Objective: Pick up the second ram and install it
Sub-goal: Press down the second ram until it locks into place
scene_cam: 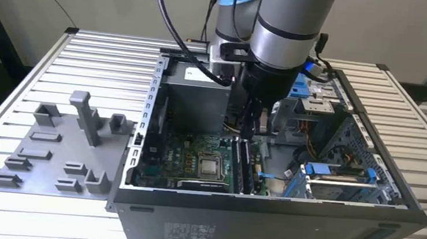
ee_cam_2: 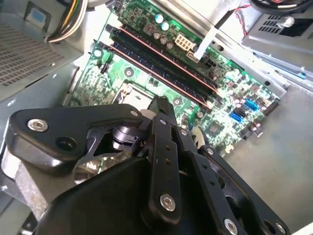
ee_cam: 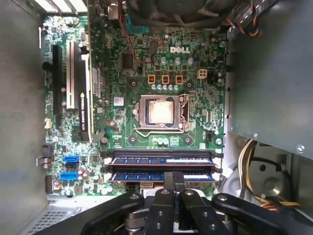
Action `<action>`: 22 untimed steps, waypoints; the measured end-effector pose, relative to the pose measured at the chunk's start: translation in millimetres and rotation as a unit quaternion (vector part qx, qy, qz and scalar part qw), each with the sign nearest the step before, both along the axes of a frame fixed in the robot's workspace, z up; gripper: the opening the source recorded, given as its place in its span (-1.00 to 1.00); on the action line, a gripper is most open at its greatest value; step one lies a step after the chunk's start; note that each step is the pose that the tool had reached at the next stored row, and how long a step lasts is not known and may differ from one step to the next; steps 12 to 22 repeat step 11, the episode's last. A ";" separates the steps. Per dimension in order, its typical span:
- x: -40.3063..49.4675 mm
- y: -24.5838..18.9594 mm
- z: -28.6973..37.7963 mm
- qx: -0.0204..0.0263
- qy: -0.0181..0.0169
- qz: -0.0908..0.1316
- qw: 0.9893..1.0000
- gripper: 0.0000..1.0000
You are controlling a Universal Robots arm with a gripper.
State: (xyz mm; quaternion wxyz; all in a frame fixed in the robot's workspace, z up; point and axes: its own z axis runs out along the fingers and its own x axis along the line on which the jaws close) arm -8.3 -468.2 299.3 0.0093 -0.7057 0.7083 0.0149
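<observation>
Exterior view: the arm was seen reaching down into the open computer case point(scene_cam: 392, 199), with the gripper point(scene_cam: 253, 131) low over the memory slots of the motherboard point(scene_cam: 186, 163). The second ram point(scene_cam: 251, 169) was noted standing on edge in the slot farther from the processor socket point(scene_cam: 209, 166), just beside the first stick point(scene_cam: 237, 165). Its long axis ran from the gripper towards the near wall of the case. The grey holder tray point(scene_cam: 40, 156) was recorded well apart, outside the case on the exterior view's left.

Second wrist view: the fingertips were seen drawn together with no gap. The gripper point(ee_cam_2: 161, 105) was placed just beside the near stick, the first one point(ee_cam_2: 155, 73). Contact could not be confirmed.

First wrist view: the gripper point(ee_cam: 174, 182) was found over the middle of the second ram point(ee_cam: 142, 176), which lay parallel to the first stick point(ee_cam: 161, 159) and on the side away from the socket point(ee_cam: 161, 111). The finger linkages were spread along the stick's length, so the closing axis was judged to lie along the stick, not across its thickness. No grip on the stick was therefore inferred. It was judged to be in its slot; full seating could not be judged.
</observation>
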 end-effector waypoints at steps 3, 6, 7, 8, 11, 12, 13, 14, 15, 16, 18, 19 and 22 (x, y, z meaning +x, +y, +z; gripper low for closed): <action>0.0 0.0 9.3 0.000 0.001 0.000 1.000 -0.79; 0.0 0.0 13.3 0.000 0.002 0.000 1.000 -0.79; 0.0 0.0 13.3 0.000 0.002 0.000 1.000 -0.79; 0.0 0.0 13.4 0.000 0.002 0.000 1.000 -0.79; 0.0 0.0 13.6 0.000 0.002 0.000 1.000 -0.79; 0.0 0.0 13.6 0.000 0.002 0.000 1.000 -0.79; 0.0 0.0 13.6 0.000 0.002 0.000 1.000 -0.79; 0.0 0.0 13.6 0.000 0.002 0.000 1.000 -0.79; 0.0 0.0 13.6 0.000 0.002 0.000 1.000 -0.79; 0.0 0.0 13.6 0.000 0.002 0.000 1.000 -0.79; 0.0 0.0 13.6 0.000 0.002 0.000 1.000 -0.79; 0.0 0.0 13.6 0.000 0.002 0.000 1.000 -0.79; 0.0 0.0 13.6 0.000 0.002 0.000 1.000 -0.79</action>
